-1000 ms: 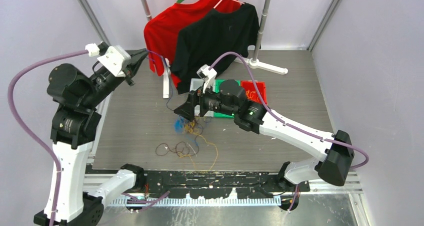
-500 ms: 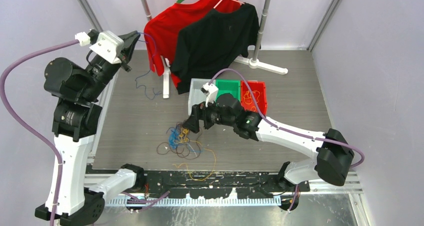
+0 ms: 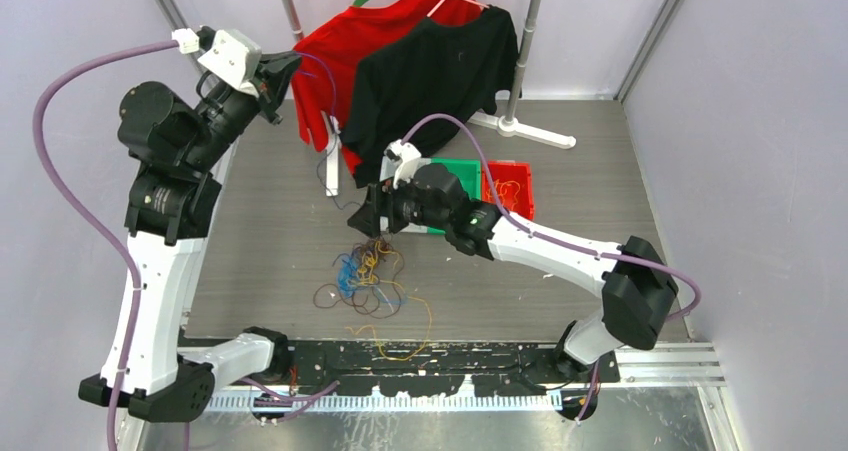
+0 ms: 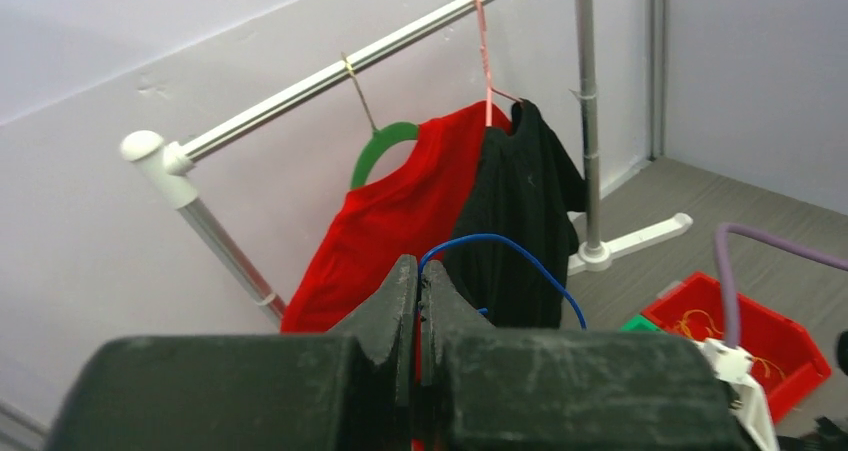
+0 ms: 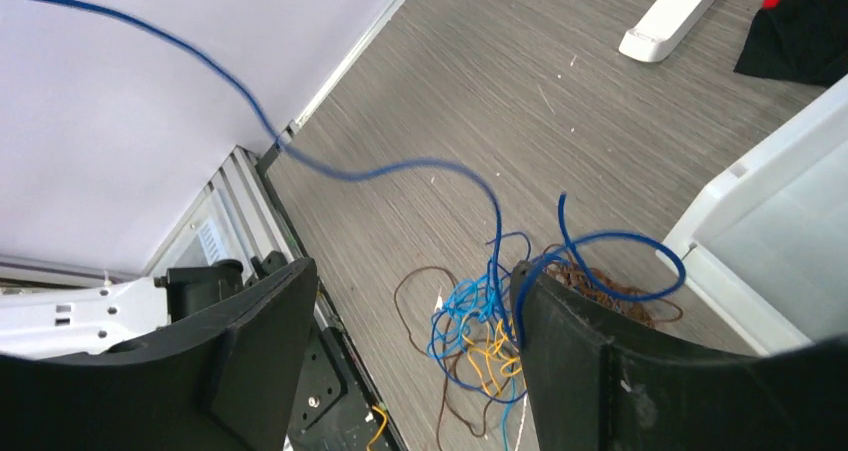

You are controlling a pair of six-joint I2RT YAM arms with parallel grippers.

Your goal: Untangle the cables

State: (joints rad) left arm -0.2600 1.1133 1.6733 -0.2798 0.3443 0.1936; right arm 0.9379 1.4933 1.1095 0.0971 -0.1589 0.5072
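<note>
Separation of the cables [image 3: 368, 274], seen from above and from both wrists: the left gripper [image 3: 283, 68], clamped shut on one blue cable [image 4: 500, 243], has risen over the last second and now stands high and well to the left of the green bin [image 3: 460, 171], with the strand arcing out of its closed tips and down toward the bin's near-left side. There the remaining blue, yellow-orange and dark brown cables lie in a loose heap on the table. The right gripper [image 3: 365, 219] has come down toward the heap to hover just left of the bin, jaws apart and pinching nothing. The blue strand is judged drawn out and freed, since its lower end hangs clear of the heap
</note>
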